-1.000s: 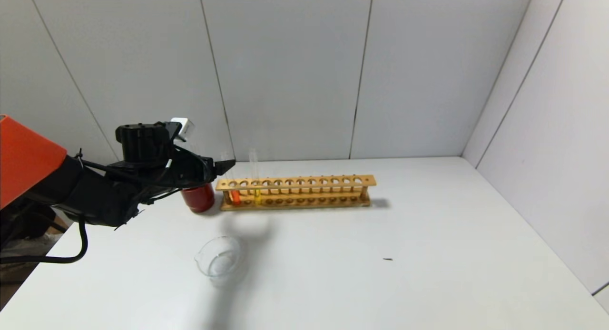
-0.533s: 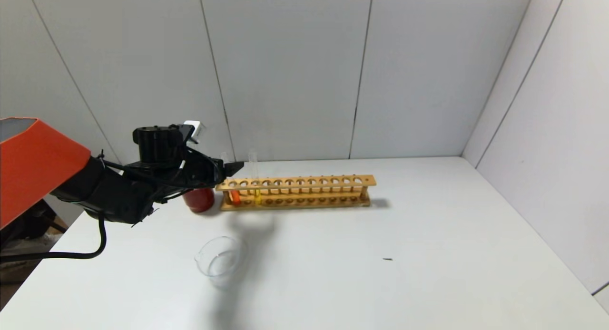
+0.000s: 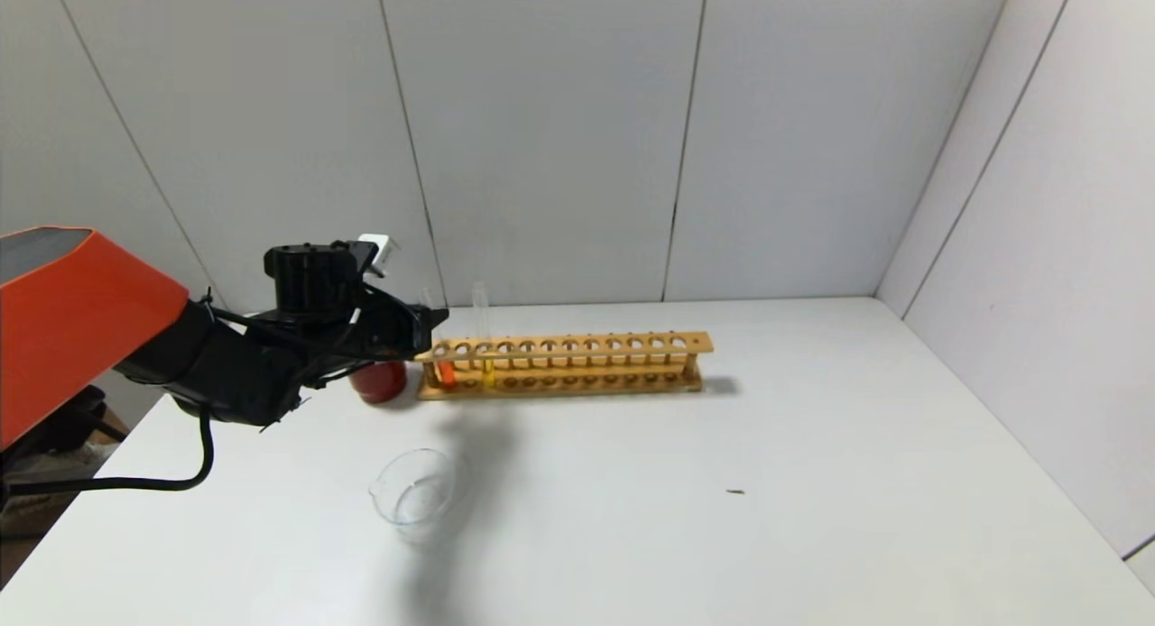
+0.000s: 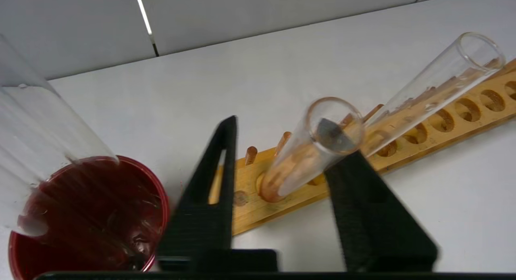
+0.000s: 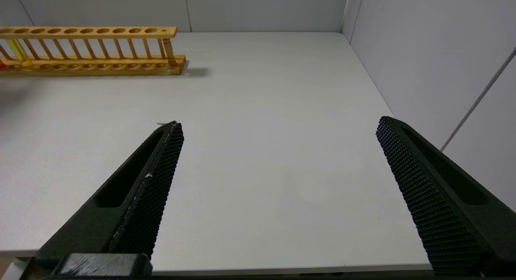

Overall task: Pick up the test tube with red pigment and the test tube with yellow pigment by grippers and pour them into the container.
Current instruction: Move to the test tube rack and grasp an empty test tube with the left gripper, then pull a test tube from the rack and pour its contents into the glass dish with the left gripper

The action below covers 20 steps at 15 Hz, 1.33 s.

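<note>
Since a second ago the left claw (image 4: 278, 151) has slid along the table's far edge toward the rack's left end, and its fingers have drawn in around the red tube (image 4: 310, 151). In the left wrist view one finger touches the glass just under the rim; the other stands a little apart, so the grip looks unfinished. The red tube (image 3: 433, 337) leans in the wooden rack (image 3: 564, 364), near the table's far left corner. The yellow tube (image 3: 483, 333) stands a couple of holes along. A dark red cup (image 3: 379, 380) sits just left of the rack. The glass dish (image 3: 415, 491) waits nearer the front edge. The right claw (image 5: 278, 159) hangs wide open and empty over the table's right side. The tube is likely light, stiff, slick and fragile; a gentle hold high on the bare glass suits best.
</note>
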Available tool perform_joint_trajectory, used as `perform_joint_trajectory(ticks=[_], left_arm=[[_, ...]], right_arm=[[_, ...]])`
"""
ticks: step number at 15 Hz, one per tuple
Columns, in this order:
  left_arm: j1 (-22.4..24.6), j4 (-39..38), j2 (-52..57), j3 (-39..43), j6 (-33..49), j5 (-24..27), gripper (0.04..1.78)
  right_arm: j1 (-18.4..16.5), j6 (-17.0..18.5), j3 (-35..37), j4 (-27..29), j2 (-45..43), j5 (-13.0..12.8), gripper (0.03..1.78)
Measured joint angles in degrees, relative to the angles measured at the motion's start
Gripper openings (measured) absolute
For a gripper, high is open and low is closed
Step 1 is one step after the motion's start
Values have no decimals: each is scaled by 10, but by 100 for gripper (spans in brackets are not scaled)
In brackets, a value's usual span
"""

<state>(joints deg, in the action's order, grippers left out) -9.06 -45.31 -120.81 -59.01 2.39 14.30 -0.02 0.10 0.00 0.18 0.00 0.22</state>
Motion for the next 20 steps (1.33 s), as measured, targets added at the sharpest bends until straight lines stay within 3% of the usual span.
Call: perform_joint_trajectory(ticks=[2,3,10,16,20], left_arm=[[-4,-2,-1,-1,0,1,36],[-5,-4,-1,-1,0,0,32],[-7,-2,37,0,0,-5,31],[-5,44,173,9,-6,-6,31],[-3,57,278,82,-36,-3,31]], right_arm=[[0,0,0,0,0,0,175],[0,0,0,0,0,0,175],[0,0,0,0,0,0,175],[0,0,0,0,0,0,175],[0,0,0,0,0,0,175]])
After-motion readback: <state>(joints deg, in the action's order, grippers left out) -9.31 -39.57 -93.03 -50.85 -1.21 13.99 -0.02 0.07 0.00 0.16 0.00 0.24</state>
